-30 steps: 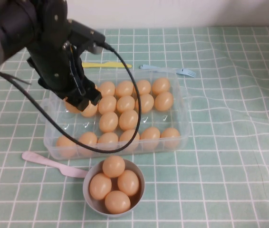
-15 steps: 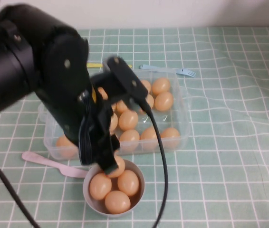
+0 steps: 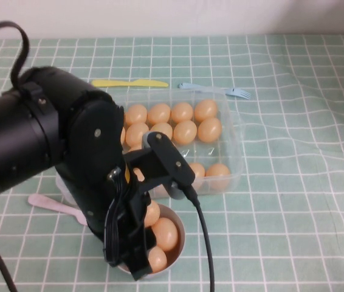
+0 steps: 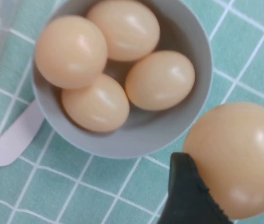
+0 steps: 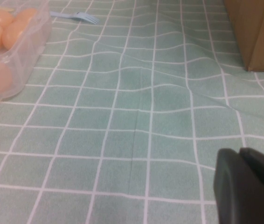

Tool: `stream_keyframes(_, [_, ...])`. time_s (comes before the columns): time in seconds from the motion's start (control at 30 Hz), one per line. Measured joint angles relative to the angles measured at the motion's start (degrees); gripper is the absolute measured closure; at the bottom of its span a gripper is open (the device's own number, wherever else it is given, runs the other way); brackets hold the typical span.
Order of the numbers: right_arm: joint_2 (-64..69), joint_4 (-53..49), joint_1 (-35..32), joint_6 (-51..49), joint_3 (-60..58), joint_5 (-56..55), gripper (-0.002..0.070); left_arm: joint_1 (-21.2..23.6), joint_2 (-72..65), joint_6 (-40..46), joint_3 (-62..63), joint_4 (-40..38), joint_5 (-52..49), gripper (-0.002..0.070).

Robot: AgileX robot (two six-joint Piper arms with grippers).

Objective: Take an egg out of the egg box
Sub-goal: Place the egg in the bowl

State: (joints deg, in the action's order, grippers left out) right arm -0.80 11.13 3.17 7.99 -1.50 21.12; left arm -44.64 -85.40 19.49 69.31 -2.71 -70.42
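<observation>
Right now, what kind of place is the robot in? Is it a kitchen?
Probably a table set up like a kitchen. There's a green checked tablecloth, a clear egg box and a grey bowl of eggs. The left gripper holds an egg beside the bowl; the right gripper hangs over bare cloth.

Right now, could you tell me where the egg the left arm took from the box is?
The egg is held in the left gripper, out of the egg box, just beside the grey bowl at the table's near edge.
</observation>
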Motion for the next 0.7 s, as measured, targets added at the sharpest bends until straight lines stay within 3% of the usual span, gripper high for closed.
stream_keyframes(0.7, [0.00, 0.00, 0.00, 0.00, 0.00, 0.00, 0.0694, 0.00, -7.37, 0.84, -2.56, 1.21, 10.19, 0.0336])
